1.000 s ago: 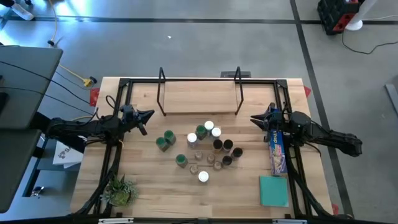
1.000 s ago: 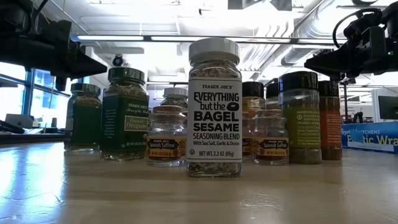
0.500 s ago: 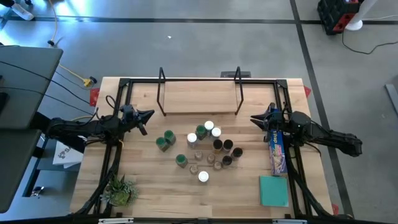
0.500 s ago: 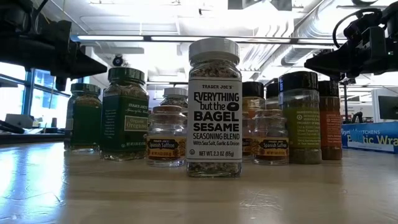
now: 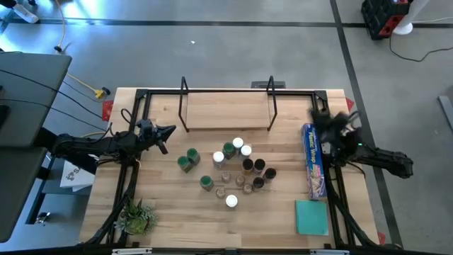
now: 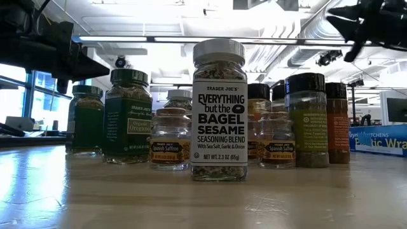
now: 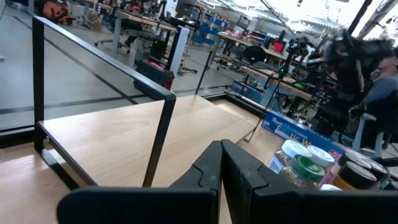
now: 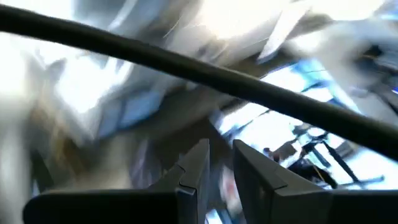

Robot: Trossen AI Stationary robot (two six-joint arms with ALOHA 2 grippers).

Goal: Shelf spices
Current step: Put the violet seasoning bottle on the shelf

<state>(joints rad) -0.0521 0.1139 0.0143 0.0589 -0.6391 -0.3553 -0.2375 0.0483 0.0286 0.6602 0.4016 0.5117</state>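
Note:
The spices (image 5: 230,166) stand upright on their bases in a cluster at the table's middle: jars with green, white and dark lids. The low view shows them close up, with a white-lidded bagel seasoning jar (image 6: 219,111) in front. The shelf (image 5: 226,113), a light-wood plank between two black hoops, stands at the far middle, with nothing on it. My left gripper (image 5: 170,129) is shut and empty, left of the jars, above the table. My right gripper (image 5: 316,113) is blurred, raised near the far right; its wrist view (image 8: 221,152) shows a narrow gap between the fingers and nothing in it.
A long blue plastic-wrap box (image 5: 313,163) lies along the right side, with a teal pad (image 5: 311,216) nearer the front. A small plant (image 5: 136,216) stands at the front left. Black frame rails run along the table's left, right and far edges.
My right gripper has gone up quickly and swung from beside the jars toward the table's far right corner; it is blurred by the motion. The jars and the shelf have not moved.

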